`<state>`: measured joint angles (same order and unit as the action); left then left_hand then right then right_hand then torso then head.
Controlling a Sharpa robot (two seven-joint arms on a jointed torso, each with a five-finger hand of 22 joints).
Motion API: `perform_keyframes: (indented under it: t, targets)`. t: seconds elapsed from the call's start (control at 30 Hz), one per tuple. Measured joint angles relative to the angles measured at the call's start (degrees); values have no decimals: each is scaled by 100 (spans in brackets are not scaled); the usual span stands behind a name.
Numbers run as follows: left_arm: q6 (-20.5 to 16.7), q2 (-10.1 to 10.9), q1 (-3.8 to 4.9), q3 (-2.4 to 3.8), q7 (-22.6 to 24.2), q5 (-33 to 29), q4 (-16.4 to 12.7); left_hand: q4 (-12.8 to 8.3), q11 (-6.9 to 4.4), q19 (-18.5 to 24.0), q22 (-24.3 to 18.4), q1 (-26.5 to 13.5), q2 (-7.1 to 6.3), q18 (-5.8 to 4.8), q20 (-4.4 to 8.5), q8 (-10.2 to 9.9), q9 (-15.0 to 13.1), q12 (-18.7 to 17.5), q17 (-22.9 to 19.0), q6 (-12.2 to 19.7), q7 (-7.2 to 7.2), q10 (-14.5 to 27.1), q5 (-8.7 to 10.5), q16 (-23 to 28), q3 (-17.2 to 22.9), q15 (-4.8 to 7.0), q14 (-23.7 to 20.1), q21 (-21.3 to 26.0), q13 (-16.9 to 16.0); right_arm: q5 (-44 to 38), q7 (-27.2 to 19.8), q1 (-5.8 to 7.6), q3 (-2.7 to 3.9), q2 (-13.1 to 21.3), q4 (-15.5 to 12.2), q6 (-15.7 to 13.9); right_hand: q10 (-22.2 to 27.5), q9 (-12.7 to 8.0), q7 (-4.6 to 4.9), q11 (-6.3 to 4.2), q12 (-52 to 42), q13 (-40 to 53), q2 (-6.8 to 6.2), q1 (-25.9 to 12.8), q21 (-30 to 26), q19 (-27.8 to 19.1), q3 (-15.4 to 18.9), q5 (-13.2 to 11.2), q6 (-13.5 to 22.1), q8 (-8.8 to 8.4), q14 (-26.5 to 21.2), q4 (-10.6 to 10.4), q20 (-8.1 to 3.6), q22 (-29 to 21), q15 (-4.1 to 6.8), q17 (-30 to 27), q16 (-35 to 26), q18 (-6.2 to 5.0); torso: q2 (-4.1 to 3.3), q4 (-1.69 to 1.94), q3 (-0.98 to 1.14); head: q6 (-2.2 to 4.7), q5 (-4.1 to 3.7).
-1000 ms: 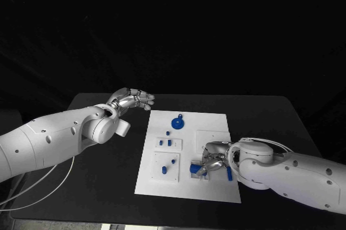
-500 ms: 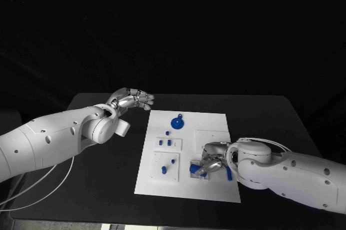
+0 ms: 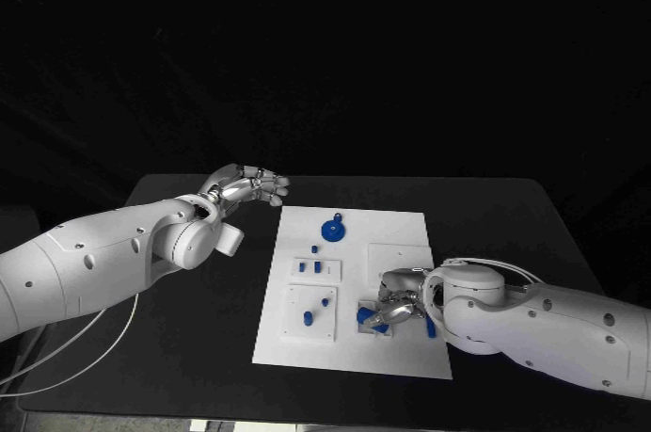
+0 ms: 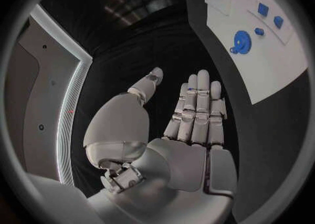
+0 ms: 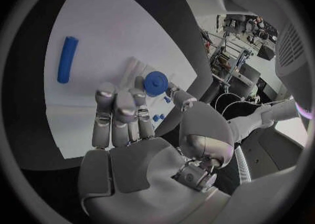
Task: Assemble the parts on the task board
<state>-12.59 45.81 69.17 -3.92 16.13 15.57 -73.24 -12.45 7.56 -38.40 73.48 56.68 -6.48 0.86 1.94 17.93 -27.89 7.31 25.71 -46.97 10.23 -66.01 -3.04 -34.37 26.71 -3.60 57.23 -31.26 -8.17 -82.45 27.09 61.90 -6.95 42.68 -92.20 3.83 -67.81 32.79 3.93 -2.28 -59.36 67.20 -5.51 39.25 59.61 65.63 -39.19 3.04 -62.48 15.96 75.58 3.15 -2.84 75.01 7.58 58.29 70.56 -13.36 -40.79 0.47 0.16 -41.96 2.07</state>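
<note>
Black table, white board (image 3: 407,239) mid-surface; right hand (image 3: 393,305) working low on it.
Over the last second the right hand crept slightly nearer the blue disc (image 5: 156,83), fingers curled, likely grasping something. Left hand (image 3: 251,185) unmoved off-board, released. Insertion likely pending.

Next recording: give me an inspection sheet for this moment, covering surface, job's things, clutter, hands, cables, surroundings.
Surface: black table, task board in its middle.
Job's things: blue gear at the board's far end; small blue parts and on raised white plates; blue rod beside the right hand; blue round part at its fingertips.
Clutter: nothing seen.
Hands: left hand off the board, holding nothing; right hand low over the board's near right, grip unclear.
Cables: white cables under the left arm.
Surroundings: dark.
</note>
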Motion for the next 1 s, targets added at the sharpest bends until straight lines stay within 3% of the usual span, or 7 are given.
perform_keyframes:
  t: [0.37,0.77,0.9,1.0]
  targets:
    - [0,3,0,0,0,0,0,15,0,0,-1,0,0,0,0,0,0,0,6,0,0,0,0,0,-15,0,0,0,0,344,103,-5,-10,-14,-11,110,-28,10,-1,12,38,63,121,-132,46,-1,-236,-39,1,0,-17,-16,1,0,17,24,1,0,0,0,0,-2,-12]
    - [-1,3,0,0,-4,0,-1,15,0,0,4,0,0,0,0,0,-1,0,12,0,0,0,0,0,-15,1,-1,22,0,788,176,-19,-27,-39,-3,134,-29,26,-1,12,66,106,37,-367,67,-1,-248,-40,2,51,-18,-16,1,0,18,35,21,0,-1,-3,3,13,-19]
    - [-1,3,0,0,-5,0,0,15,0,0,4,0,0,0,0,0,-1,0,16,0,0,0,0,0,-15,4,-4,22,0,909,177,-27,-31,-52,-3,127,-60,41,-3,-19,67,143,-75,-630,108,-1,216,-37,0,44,-19,92,1,0,19,49,21,-43,-1,-3,3,14,-25]
    - [-1,3,0,0,-6,0,0,15,0,0,4,0,0,0,0,0,-1,0,16,0,0,0,0,0,-15,4,-4,22,0,973,177,-27,-31,-58,9,105,-61,72,-5,-20,105,187,61,-809,110,-52,656,-37,-1,46,-40,331,-30,0,40,61,21,-48,-1,-2,2,22,-30]
